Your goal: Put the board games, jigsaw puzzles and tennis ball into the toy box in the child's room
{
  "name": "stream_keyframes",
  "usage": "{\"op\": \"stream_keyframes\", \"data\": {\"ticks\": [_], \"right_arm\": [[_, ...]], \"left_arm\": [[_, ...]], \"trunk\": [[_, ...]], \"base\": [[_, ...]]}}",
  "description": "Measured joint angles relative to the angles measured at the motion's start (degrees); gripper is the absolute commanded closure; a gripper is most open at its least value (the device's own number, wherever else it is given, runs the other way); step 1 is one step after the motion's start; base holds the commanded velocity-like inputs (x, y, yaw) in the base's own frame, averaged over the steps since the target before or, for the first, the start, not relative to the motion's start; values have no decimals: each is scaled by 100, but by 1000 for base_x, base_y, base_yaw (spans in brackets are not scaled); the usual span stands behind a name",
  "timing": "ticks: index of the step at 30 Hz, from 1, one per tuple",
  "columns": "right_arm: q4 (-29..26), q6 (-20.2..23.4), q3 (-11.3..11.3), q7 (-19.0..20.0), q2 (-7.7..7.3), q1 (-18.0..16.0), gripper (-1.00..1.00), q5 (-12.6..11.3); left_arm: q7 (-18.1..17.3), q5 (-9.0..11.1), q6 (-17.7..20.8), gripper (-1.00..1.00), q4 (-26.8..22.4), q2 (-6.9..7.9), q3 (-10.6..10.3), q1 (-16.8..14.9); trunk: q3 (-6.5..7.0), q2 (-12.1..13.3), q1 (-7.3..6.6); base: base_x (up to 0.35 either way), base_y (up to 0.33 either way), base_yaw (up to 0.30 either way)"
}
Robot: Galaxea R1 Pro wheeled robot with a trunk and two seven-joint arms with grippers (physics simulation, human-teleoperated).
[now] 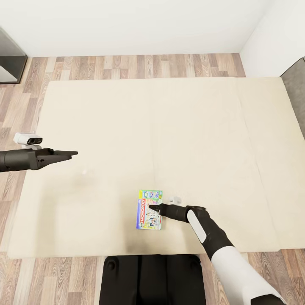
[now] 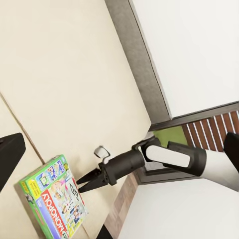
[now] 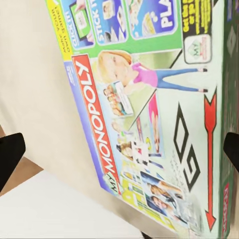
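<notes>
One board game, the green-white Monopoly box (image 1: 148, 209), lies flat on the beige mattress of the bed (image 1: 169, 135), close to its near edge. My right gripper (image 1: 155, 207) is open and low over the box's right side, and the box's printed cover (image 3: 149, 114) spreads between its fingers in the right wrist view. From the left wrist view, the same box (image 2: 52, 199) lies just beside the right gripper's tips (image 2: 80, 185). My left gripper (image 1: 71, 153) is open and hangs over the mattress's left part, well away from the box and holding nothing.
Wood-plank floor (image 1: 127, 65) runs along the bed's far side below a white wall. A dark cabinet (image 1: 10, 59) stands at the far left. The grey headboard (image 1: 296, 93) is at the right edge. My dark base (image 1: 152, 279) touches the bed's near edge.
</notes>
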Motion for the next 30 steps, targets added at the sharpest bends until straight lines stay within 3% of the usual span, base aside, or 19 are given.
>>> {"op": "stream_keyframes", "data": {"ticks": [12, 19, 30], "right_arm": [[-32, -28, 110, -11, -4, 2, -100, -5], [-35, -386, 113, 9, -53, 2, -100, -4], [-35, -472, 113, 14, -72, 2, -100, 1]], "left_arm": [[-5, -2, 0, -100, 2, 0, 0, 6], [7, -6, 0, -100, 3, 0, -2, 6], [9, -7, 0, -100, -1, -3, -8, 6]], "trunk": [[0, 0, 0], [0, 0, 0], [0, 0, 0]], "base": [[0, 0, 0], [0, 0, 0], [0, 0, 0]]}}
